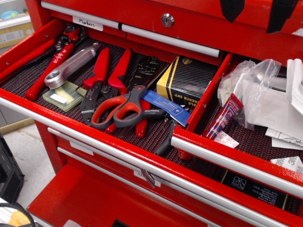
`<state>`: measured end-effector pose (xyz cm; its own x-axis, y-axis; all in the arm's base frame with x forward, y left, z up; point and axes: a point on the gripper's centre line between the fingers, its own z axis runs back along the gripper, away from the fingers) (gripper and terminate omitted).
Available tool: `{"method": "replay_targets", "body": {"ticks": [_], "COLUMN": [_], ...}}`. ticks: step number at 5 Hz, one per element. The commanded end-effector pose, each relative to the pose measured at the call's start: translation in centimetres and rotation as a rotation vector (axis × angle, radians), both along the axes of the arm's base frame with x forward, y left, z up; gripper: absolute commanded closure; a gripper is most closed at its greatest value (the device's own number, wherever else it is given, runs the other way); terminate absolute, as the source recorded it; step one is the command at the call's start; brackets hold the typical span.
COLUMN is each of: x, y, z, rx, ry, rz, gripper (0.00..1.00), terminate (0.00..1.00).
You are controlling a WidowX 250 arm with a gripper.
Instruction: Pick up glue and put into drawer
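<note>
Looking down from the top edge of the view, you see the pincer (pixel 258 12) with its two dark fingers (pixel 232 8) spread apart and nothing between them. The glue (pixel 224 116) lies well below it and a little to the left in the picture, inside the drawer (pixel 236 163) on the right, on the dark mesh liner just beside the drawer's left wall. Its long axis runs on a slant, one end up against the clear plastic bags (pixel 253 90) and the other down toward a small white paper (pixel 226 138) near the silver bar handle (pixel 222 158). You cannot tell from this view whether it rests flat or leans on the bags. Judging by this, the glue is already where it belongs, so your next move looks like a plain retreat upward, clear of the drawer.
</note>
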<state>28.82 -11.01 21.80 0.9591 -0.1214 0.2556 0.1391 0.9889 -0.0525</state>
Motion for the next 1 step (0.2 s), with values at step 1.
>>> {"method": "replay_targets", "body": {"ticks": [1], "x": [-0.03], "y": [0.26], "z": [1.39], "rx": [-0.017], "ry": [-0.037], "rz": [0.004], "gripper": [0.0], "terminate": [1.0]}}
